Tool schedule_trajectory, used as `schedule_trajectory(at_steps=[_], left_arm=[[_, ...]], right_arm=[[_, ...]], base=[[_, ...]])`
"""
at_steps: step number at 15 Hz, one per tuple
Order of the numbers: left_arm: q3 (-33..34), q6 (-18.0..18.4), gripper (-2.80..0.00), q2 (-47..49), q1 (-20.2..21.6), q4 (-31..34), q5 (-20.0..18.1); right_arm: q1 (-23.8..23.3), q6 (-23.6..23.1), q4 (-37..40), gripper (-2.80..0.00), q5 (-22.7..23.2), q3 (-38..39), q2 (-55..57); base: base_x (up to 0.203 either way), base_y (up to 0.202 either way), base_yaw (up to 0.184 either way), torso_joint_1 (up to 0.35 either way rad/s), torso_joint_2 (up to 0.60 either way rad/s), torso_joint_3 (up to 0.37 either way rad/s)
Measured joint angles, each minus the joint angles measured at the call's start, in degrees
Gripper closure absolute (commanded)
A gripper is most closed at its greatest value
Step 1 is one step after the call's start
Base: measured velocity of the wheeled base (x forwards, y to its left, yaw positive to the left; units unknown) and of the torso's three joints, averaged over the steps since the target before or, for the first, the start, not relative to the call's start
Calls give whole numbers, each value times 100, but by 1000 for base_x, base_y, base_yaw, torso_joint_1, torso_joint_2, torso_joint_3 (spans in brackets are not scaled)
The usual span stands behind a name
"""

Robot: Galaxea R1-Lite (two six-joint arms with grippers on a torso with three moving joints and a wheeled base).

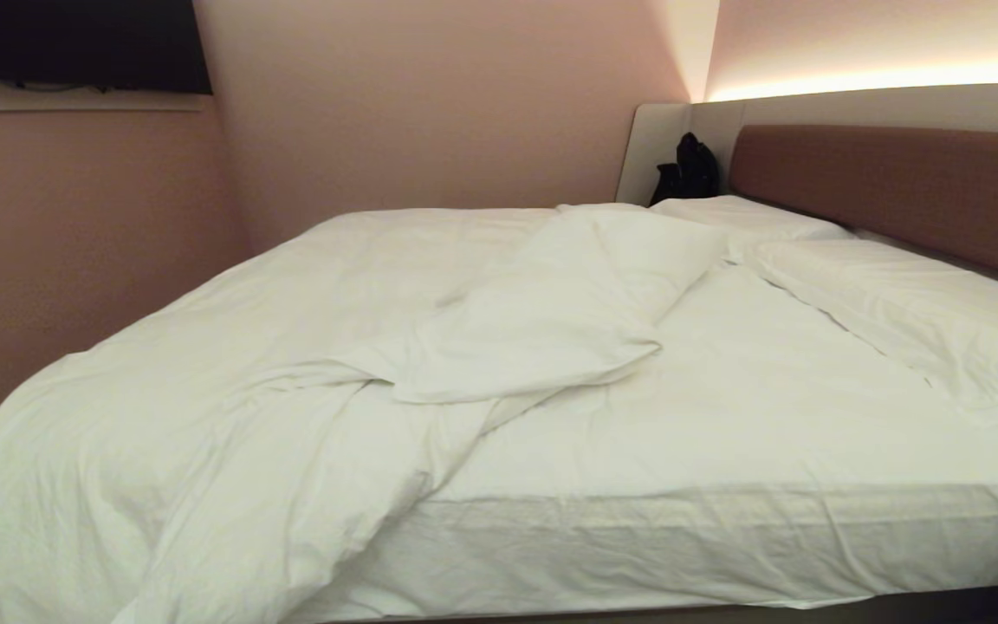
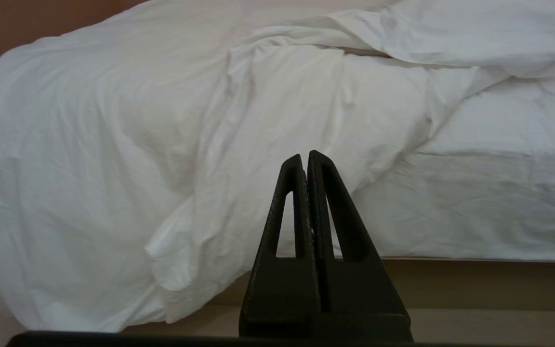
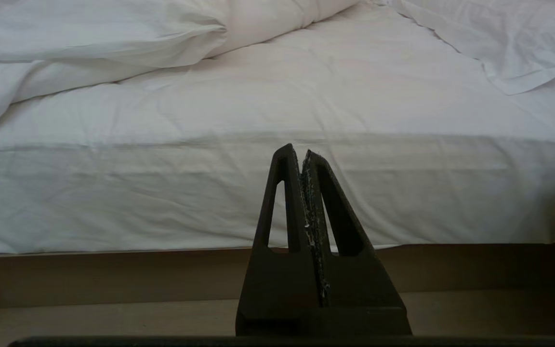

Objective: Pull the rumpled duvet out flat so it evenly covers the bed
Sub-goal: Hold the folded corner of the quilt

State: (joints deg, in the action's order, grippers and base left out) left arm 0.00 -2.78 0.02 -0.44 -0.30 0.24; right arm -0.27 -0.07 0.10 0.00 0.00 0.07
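Note:
The white duvet (image 1: 230, 364) lies bunched over the left half of the bed (image 1: 724, 416), with one corner folded back toward the middle and its near edge spilling over the bed's side. The right half shows the bare white sheet. In the left wrist view the hanging duvet (image 2: 113, 168) fills the space ahead of my left gripper (image 2: 305, 156), which is shut and empty, short of the fabric. My right gripper (image 3: 301, 152) is shut and empty too, facing the sheeted mattress side (image 3: 210, 193). Neither arm shows in the head view.
Two white pillows (image 1: 897, 303) lie along the reddish-brown headboard (image 1: 897, 186) at the right. A black bag (image 1: 688, 169) sits in the far corner. Pink walls close in at the left and behind. The beige bed base (image 3: 113, 274) runs below the mattress.

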Motion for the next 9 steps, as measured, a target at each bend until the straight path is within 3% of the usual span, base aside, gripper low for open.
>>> schedule_trajectory(at_steps=[3,9], left_arm=[[0,-5,0,0,2,-2,-2],[0,6,0,0,0,-2,-9]], right_arm=[[5,0,1,0,-2,0,0],[2,0,-2,0,0,0,0]], base=[[0,-125,-2,2,2,4],[0,0,0,0,0,0]])
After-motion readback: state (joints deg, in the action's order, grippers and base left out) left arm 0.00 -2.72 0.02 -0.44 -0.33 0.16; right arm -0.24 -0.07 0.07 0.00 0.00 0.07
